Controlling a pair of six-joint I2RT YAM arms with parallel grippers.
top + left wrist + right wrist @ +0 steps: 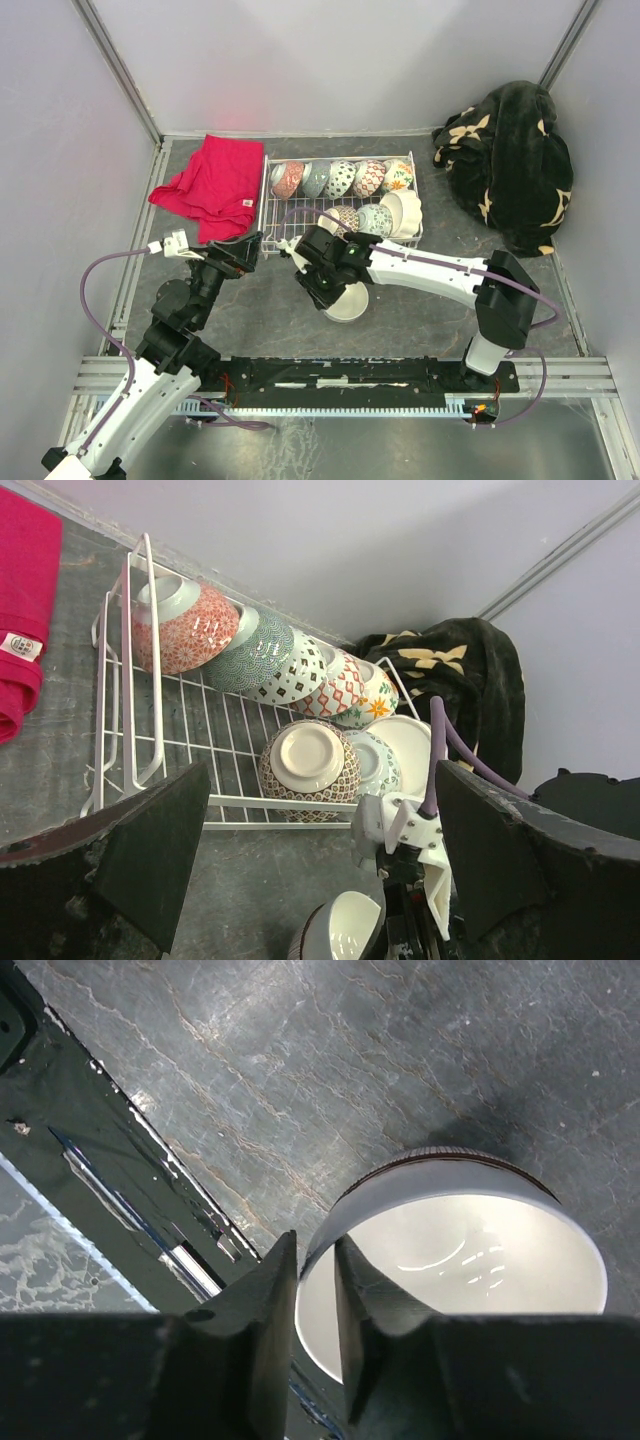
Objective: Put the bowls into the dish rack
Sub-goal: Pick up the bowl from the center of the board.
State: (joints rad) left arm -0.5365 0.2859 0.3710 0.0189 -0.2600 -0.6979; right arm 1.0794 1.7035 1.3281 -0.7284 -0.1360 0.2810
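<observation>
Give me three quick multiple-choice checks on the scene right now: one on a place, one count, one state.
1. Where is the one bowl outside the dish rack?
A. In the left end effector
B. On the table in front of the rack
C. On top of the rack's back row

2. How many back-row bowls does the rack hold?
A. Three
B. Seven
C. Five

3. What is the left end effector's state?
A. Wide open, holding nothing
B. Shut on a bowl
C. Shut on a rack wire

Answers:
1. B: the bowl rests on the table, with the right end effector closed on its rim.
2. C: the left wrist view shows five patterned bowls leaning in a line.
3. A: its fingers stand far apart with nothing between them.
</observation>
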